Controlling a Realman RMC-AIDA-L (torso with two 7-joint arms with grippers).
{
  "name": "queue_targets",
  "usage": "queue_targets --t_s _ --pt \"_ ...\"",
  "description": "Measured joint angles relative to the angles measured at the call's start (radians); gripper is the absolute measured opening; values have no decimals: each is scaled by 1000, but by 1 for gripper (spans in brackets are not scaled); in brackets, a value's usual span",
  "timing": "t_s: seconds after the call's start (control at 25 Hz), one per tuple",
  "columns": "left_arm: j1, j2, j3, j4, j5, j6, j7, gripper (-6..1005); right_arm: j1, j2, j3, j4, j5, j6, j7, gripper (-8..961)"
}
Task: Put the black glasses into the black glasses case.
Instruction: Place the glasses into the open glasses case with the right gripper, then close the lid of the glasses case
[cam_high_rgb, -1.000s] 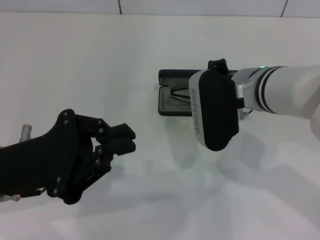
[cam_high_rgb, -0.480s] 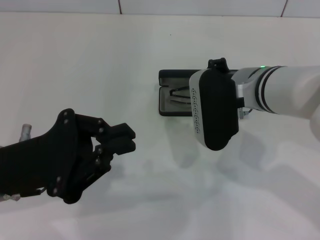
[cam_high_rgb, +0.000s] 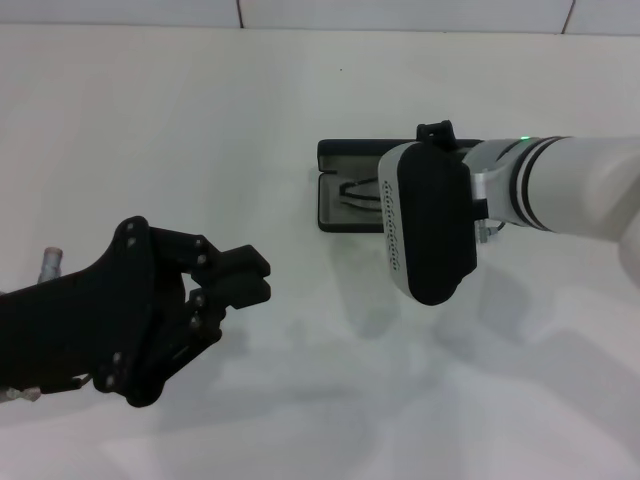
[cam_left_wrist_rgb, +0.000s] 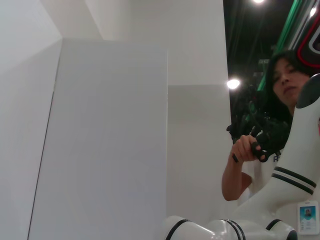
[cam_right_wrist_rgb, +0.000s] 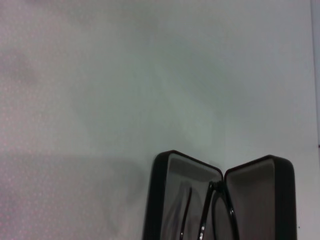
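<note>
The black glasses case (cam_high_rgb: 333, 152) lies open on the white table, a little right of the middle, grey lining up. My right gripper holds the black glasses (cam_high_rgb: 356, 189) just over it; only their thin temple arms show. My right gripper (cam_high_rgb: 428, 222), on the white arm, hangs over the right part of the case and hides it. The right wrist view shows the open case (cam_right_wrist_rgb: 170, 192) with the glasses' arms (cam_right_wrist_rgb: 205, 220) across its hinge. My left gripper (cam_high_rgb: 252, 278) is shut and empty, low at the left, well apart from the case.
The white table (cam_high_rgb: 200, 130) ends at a tiled wall at the back. A small metal part (cam_high_rgb: 50, 265) shows at the left edge. The left wrist view shows white walls and a person (cam_left_wrist_rgb: 272, 130) behind my white arm (cam_left_wrist_rgb: 295, 180).
The glasses' temple arms have shifted slightly over the case. My right gripper has eased a little. The left arm has not moved.
</note>
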Motion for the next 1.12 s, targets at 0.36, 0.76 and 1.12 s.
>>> queue_targets --t_s 0.36,0.76,1.12 --pt "6 0 0 0 0 0 0 99 -9 0 -1 -19 0 -12 12 67" --pt "8 0 1 -2 1 0 2 98 -14 0 0 -56 1 -59 38 69" --pt "8 -1 -1 -23 5 0 14 98 -120 -1 10 -210 49 -112 38 70"
